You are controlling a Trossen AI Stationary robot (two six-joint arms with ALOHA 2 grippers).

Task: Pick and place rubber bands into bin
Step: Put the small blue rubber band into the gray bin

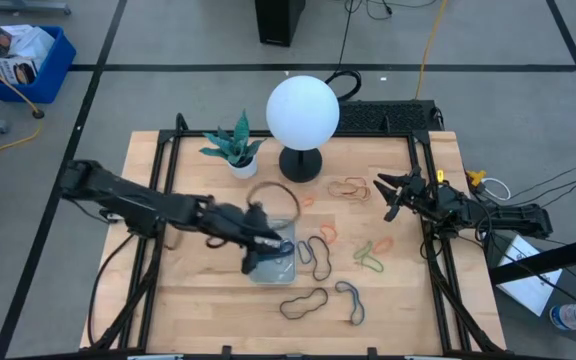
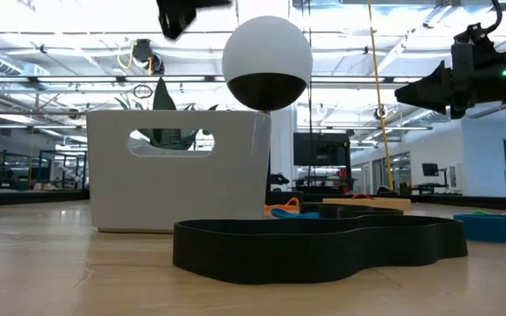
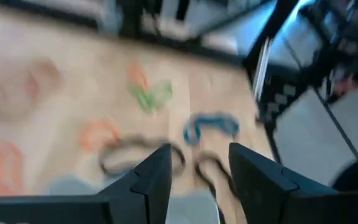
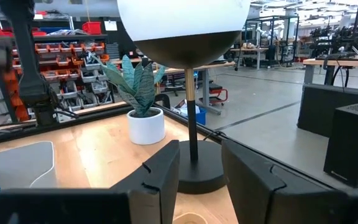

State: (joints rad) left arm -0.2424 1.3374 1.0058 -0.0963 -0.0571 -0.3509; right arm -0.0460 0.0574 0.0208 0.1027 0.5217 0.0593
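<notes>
The clear bin point(image 1: 273, 266) stands on the table, left of centre near the front; in the low view it shows as a pale box point(image 2: 178, 171). Rubber bands lie flat on the table around it: a black one point(image 1: 303, 302), a blue one point(image 1: 353, 301), a green one point(image 1: 370, 256), orange ones point(image 1: 348, 187) and a brownish one point(image 1: 273, 195). My left gripper point(image 1: 268, 243) hovers over the bin, open and empty, as its wrist view shows point(image 3: 199, 168). My right gripper point(image 1: 386, 197) is open and empty above the table's right side, pointing toward the lamp point(image 4: 197, 168).
A white globe lamp point(image 1: 303, 110) on a dark foot and a small potted plant point(image 1: 236, 148) stand at the table's far middle. A black band point(image 2: 323, 246) lies close to the low camera. A blue crate point(image 1: 23, 60) stands on the floor, far left.
</notes>
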